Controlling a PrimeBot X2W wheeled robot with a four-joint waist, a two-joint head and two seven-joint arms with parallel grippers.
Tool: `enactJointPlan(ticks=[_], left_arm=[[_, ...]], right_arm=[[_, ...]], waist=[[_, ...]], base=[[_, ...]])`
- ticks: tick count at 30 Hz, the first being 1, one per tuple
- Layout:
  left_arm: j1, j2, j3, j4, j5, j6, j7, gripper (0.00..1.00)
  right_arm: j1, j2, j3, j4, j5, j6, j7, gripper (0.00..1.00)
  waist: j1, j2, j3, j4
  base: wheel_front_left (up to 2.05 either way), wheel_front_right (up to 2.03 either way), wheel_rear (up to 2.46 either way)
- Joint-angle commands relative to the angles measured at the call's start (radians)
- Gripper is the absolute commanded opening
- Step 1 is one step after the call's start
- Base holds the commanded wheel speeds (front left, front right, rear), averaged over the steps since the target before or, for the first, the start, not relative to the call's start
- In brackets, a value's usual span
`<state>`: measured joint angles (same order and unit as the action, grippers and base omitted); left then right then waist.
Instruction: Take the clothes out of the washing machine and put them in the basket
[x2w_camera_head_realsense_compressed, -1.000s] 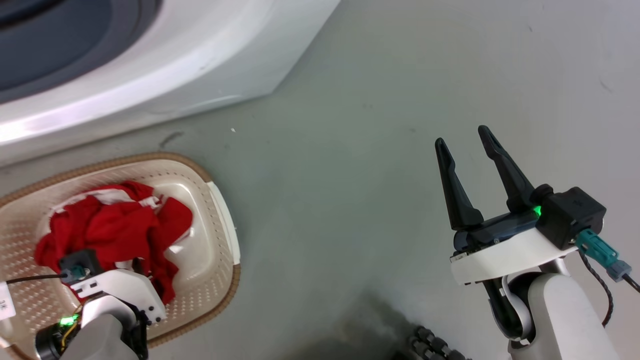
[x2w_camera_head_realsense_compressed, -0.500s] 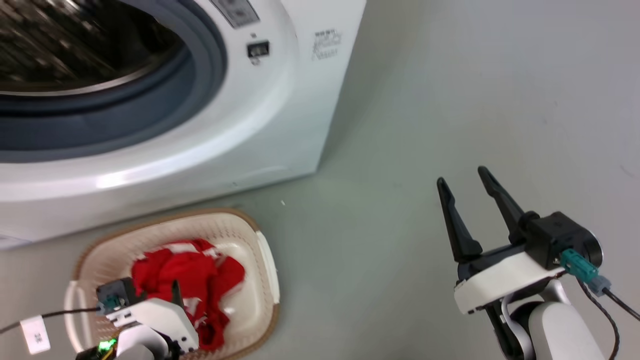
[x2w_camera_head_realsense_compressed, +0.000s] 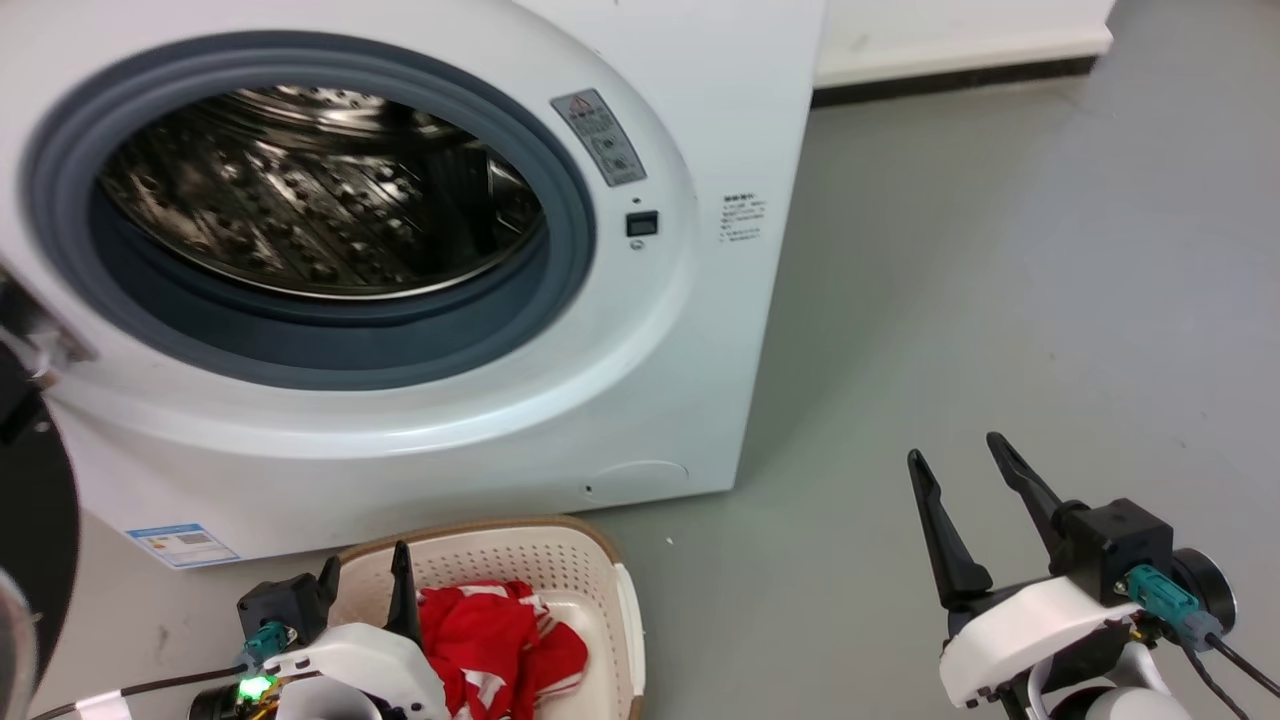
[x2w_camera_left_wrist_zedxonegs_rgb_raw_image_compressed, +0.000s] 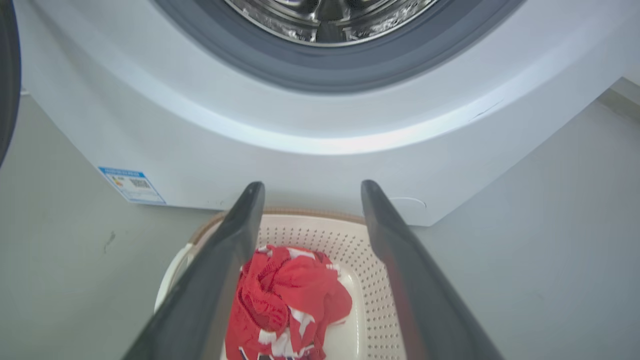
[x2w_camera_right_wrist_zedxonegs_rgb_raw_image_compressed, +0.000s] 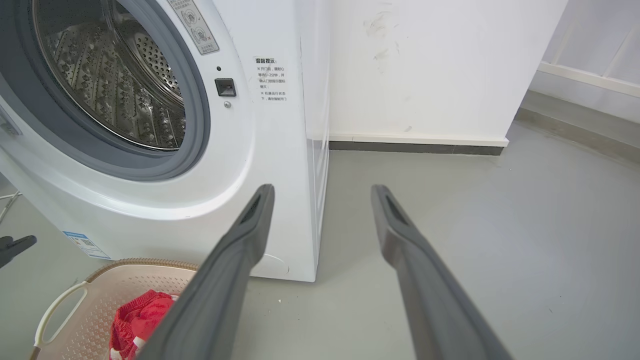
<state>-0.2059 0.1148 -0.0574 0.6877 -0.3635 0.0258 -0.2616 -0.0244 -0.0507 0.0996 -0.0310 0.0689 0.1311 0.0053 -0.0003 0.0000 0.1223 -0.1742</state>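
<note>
Head view first: with the clothes (x2w_camera_head_realsense_compressed: 495, 645) piled in the basket (x2w_camera_head_realsense_compressed: 560, 560) at the foot of the washing machine (x2w_camera_head_realsense_compressed: 650, 400) and left tool (x2w_camera_head_realsense_compressed: 366, 557) and right tool (x2w_camera_head_realsense_compressed: 955, 449) both spread wide, empty, scan that bare-looking drum (x2w_camera_head_realsense_compressed: 300, 200) for stragglers before quitting.

Looking like a plain laundry room, sparse enough for a test space. Showing a white washing machine (x2w_camera_head_realsense_compressed: 690, 380) standing open on a bare grey floor (x2w_camera_head_realsense_compressed: 1000, 300), a scuffed white wall (x2w_camera_right_wrist_zedxonegs_rgb_raw_image_compressed: 425, 65) with a dark skirting strip (x2w_camera_right_wrist_zedxonegs_rgb_raw_image_compressed: 415, 146) behind, and a laundry basket (x2w_camera_head_realsense_compressed: 560, 560) holding red clothes (x2w_camera_head_realsense_compressed: 500, 640) just before the machine.
</note>
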Motion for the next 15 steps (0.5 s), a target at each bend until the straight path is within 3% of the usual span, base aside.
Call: enactJointPlan(ticks=[1,15], left_arm=[[0.027,-0.003,0.006,-0.046,0.024,-0.002,-0.005,1.00],[0.148,0.030,-0.018,-0.451,0.190,0.030,0.000,1.00]], right_arm=[[0.017,0.001,-0.006,-0.008,-0.007,-0.001,0.004,1.00],[0.096,0.001,-0.068,-0.043,-0.020,-0.001,0.032,1.00]], waist=[[0.0003,0.0000,-0.062,0.055],[0.0003,0.0000,-0.154,0.128]], base=[[0.00,0.00,0.00],[0.00,0.00,0.00]])
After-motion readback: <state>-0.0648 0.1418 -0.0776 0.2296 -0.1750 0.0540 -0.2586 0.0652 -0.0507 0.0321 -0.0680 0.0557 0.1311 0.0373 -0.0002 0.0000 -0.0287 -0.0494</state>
